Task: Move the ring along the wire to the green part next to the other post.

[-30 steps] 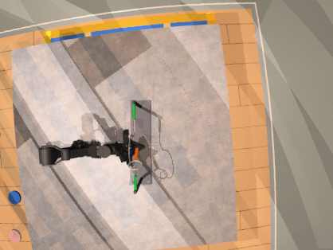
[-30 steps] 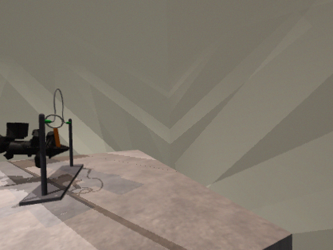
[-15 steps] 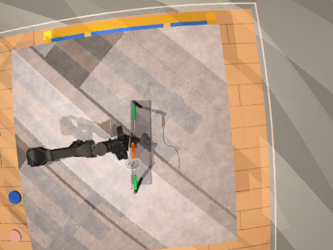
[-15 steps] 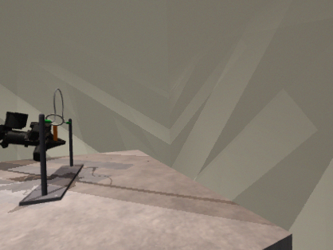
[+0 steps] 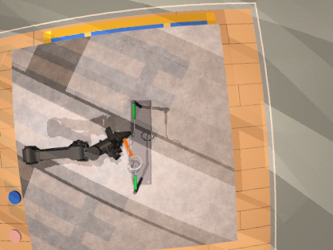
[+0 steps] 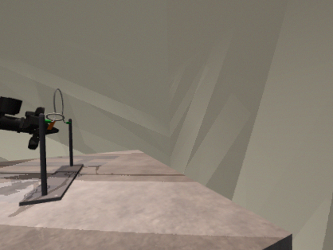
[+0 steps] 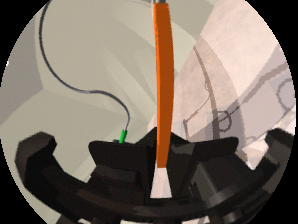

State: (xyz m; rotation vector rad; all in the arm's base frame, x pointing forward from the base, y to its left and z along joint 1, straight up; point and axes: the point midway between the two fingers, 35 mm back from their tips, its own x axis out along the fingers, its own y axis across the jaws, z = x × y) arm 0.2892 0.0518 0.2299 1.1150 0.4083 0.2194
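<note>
Top view: the arm [image 5: 60, 153] reaches right, its gripper [image 5: 128, 135] [image 6: 56, 130] [image 7: 158, 129] angled toward the wire.

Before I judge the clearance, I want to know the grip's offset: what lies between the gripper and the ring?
The orange handle, spanning from the gripper to the ring; the top view shows it.

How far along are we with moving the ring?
Done: the gripper is shut on the orange handle. In hand: the ring appears just past the nearer green part, starting its trip. Left: the grey wire, the far green part, release and retreat.
</note>
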